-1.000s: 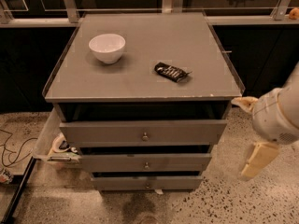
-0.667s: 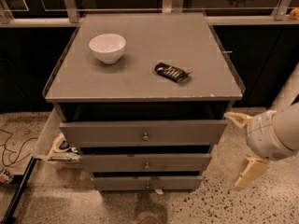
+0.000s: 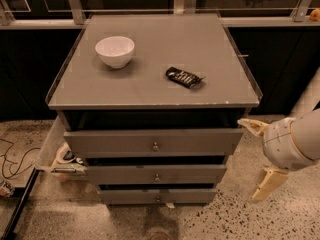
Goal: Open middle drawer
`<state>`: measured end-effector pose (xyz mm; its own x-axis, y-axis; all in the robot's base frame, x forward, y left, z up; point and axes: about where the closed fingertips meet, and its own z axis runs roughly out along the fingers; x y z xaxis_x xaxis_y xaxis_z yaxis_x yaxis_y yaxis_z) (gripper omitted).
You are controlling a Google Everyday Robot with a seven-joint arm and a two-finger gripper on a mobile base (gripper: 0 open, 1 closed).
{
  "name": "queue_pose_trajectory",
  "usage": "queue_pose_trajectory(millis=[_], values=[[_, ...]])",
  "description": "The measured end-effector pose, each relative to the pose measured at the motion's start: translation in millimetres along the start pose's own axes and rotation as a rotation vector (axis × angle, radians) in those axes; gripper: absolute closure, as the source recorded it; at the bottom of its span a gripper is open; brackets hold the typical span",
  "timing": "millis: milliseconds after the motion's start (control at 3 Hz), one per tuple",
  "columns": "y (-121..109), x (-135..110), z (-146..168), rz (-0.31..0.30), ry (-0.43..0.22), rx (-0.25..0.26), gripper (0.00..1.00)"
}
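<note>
Although I have the gripper (image 3: pixel 260 155) down at drawer height, the job itself has not begun as far as I can judge. Its two pale fingers (image 3: pixel 268 183) are spread wide, one above the other, and nothing sits between them. It hangs off the right-hand side of the cabinet, clear of the wood.

The middle drawer (image 3: pixel 190 174) lies to the gripper's left at about the level of the gap between its fingers. That drawer looks shut, its flat front sitting back under the top drawer (image 3: pixel 200 141) with only a dark gap above it. Its small round knob (image 3: pixel 156 177) is well to the left of the gripper, at the centre of the front, and untouched. The lowest drawer (image 3: pixel 130 196) sits below and left of the tool.

Everything is left to do, I reckon: swing round to face the front, bring the fingers over that knob, close on it and draw straight back. Up and to the left of the tool, a white bowl (image 3: pixel 115 51) and a dark packet (image 3: pixel 184 77) rest on the cabinet top (image 3: pixel 150 91), so I would pull smoothly.
</note>
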<state>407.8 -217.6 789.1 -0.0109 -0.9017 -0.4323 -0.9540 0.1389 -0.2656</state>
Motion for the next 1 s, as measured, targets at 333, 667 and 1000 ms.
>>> queue_pose_trajectory(millis=[333, 667, 1000], values=[[3, 4, 16, 0.018, -0.005, -0.019, 0.00], [11, 25, 62, 0.051, -0.028, -0.044, 0.00], [17, 44, 111, 0.056, -0.050, -0.047, 0.00]])
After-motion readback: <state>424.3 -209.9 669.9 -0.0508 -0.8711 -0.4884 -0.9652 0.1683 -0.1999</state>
